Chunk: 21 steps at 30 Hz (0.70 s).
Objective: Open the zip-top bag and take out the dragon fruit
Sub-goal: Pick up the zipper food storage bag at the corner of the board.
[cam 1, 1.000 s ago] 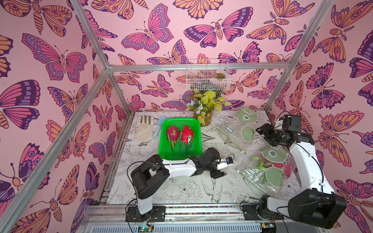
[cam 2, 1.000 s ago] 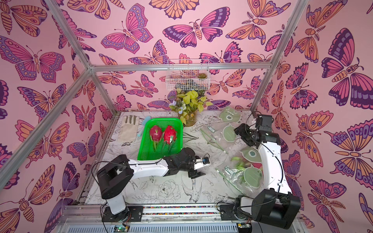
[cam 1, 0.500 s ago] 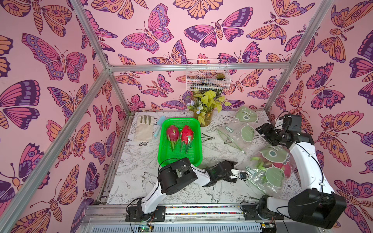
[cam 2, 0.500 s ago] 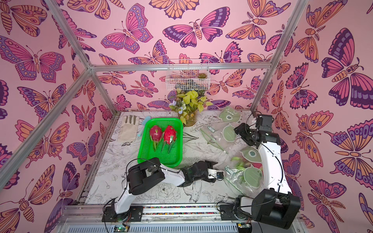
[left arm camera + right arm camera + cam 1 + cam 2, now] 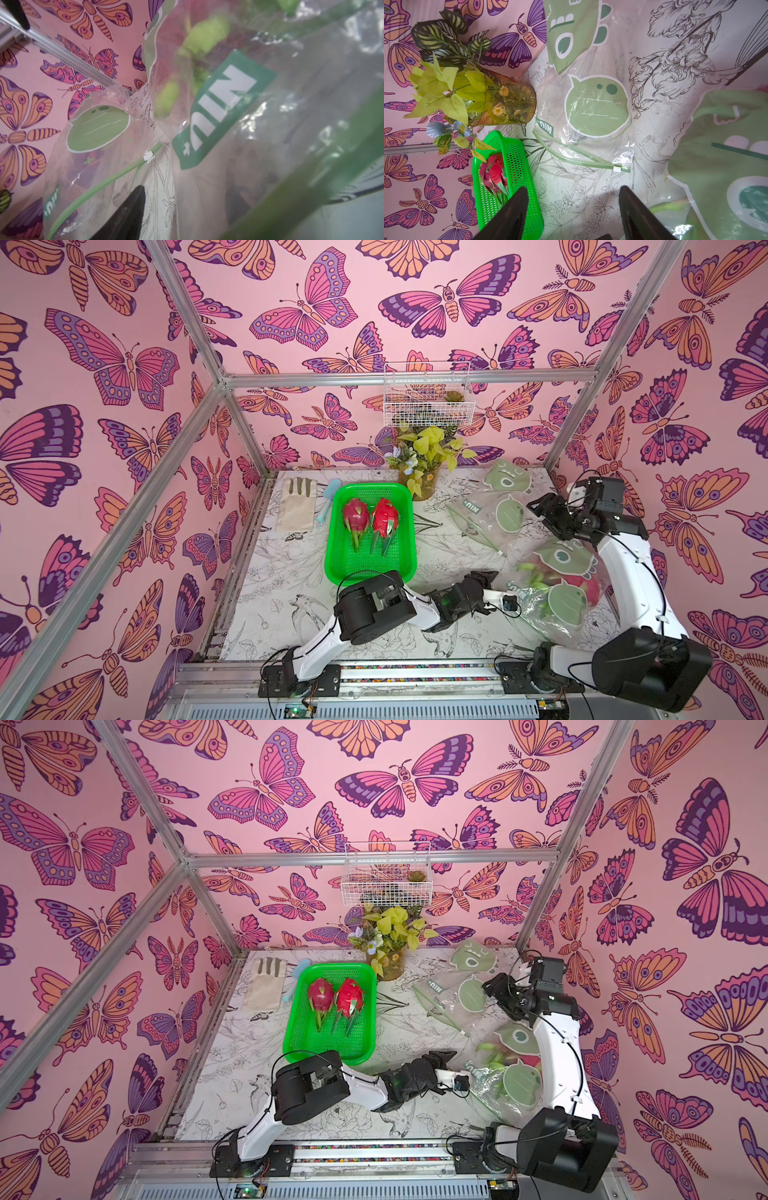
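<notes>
Reaching across the front of the surface, the left arm brings the left claw (image 5: 505, 585) up to the left side of the zip-top bag (image 5: 567, 605), which lies crumpled by the right edge, toward the front. From the wrist I catch only one black finger (image 5: 133, 209). Clear plastic and the green zip strip cover the other, so I cannot tell whether it is pinching the bag or spread.

One dragon fruit (image 5: 592, 587) sits inside that bag, its magenta showing through beside the printed green labels. Two more dragon fruit (image 5: 355, 516) lie side by side in the green tray (image 5: 365, 566) mid-surface, just behind the left elbow.

The right claw (image 5: 572, 195) hangs spread, gripping nothing, over a flat empty bag (image 5: 498, 514) near the back right corner. Its white forearm stands just beside the full bag, on the right-edge side. A vase of leaves (image 5: 419, 487), a cloth glove (image 5: 297, 506) and a pale blue tool (image 5: 328, 499) line the back edge.
</notes>
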### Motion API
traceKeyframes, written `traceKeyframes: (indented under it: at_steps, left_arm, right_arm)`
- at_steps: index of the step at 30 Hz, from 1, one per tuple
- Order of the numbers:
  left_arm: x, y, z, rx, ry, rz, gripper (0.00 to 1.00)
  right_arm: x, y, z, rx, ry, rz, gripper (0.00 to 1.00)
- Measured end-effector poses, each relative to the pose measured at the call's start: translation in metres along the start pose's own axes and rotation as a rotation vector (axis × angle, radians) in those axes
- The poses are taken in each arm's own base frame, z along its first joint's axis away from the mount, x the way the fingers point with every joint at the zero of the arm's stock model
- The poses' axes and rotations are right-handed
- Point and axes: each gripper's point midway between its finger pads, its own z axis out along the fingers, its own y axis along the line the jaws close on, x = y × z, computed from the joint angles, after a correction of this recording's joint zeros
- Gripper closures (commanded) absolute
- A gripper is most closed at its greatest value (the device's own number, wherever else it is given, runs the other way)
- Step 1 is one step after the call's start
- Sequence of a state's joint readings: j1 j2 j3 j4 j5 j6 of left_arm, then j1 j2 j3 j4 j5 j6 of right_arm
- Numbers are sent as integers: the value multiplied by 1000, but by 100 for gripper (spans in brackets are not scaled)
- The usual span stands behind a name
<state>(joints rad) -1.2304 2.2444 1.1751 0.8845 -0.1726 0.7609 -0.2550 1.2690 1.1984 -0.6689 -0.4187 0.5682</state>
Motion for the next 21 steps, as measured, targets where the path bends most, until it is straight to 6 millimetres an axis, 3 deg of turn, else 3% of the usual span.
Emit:
traceKeyframes:
  at_steps: [5,12,16,21]
  left_arm:
    - [-2,-9,-1,48,-18,9,99]
    - [-18,-3,-14,124,-12,14,100]
    - [-50,29,-35,162,-18,-23,100]
    - [-87,99,-64,182,-15,-128,100]
  right_arm:
    - [0,1,0,-6,4,1,28]
    - [1,4,-2,-25,12,4,29]
    - [-4,19,-10,-75,11,-4,30]
    - [-15,55,-33,-182,-2,-34,30]
